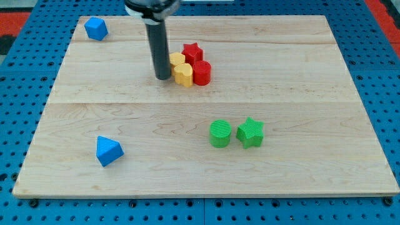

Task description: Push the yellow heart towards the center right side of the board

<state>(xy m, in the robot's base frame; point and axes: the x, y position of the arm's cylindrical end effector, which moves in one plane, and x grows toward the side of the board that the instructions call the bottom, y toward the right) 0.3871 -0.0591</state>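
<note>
Two yellow blocks sit together near the board's top middle: a yellow heart (183,74) in front and another yellow block (177,61) just behind it, partly hidden by the rod. A red star (192,50) and a red cylinder (201,72) touch them on the view's right. My tip (162,77) is moving low over the board right against the left side of the yellow blocks.
A green cylinder (220,134) and a green star (250,132) stand side by side at the lower middle right. A blue block (95,28) lies at the top left corner, a blue triangular block (109,150) at the lower left. The wooden board (312,94) has blue pegboard around it.
</note>
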